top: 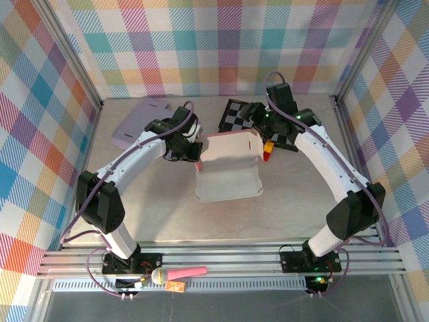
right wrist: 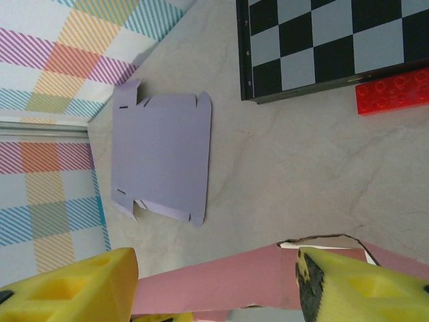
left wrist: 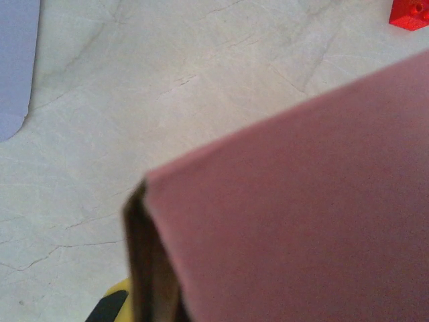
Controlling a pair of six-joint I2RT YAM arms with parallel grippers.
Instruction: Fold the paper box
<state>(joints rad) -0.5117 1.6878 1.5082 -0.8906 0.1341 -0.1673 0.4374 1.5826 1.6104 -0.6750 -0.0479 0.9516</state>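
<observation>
The paper box [top: 228, 176] is held up over the middle of the table, white inside and pink outside, with its far flap [top: 232, 141] raised. My left gripper [top: 194, 154] is at the box's left edge. In the left wrist view the pink paper [left wrist: 301, 215] covers the lower right of the frame, and one yellow finger [left wrist: 110, 305] touches its folded edge while the other finger is hidden. My right gripper [right wrist: 214, 288] is open at the flap's right end [top: 264, 145]. Its yellow fingers [right wrist: 67, 288] stand on either side of the pink flap [right wrist: 255, 278].
A flat purple box blank [top: 137, 124] [right wrist: 161, 157] lies at the back left. A checkerboard [top: 242, 114] [right wrist: 335, 40] sits at the back centre with a red brick [right wrist: 392, 97] [left wrist: 410, 13] beside it. Checked walls enclose the table.
</observation>
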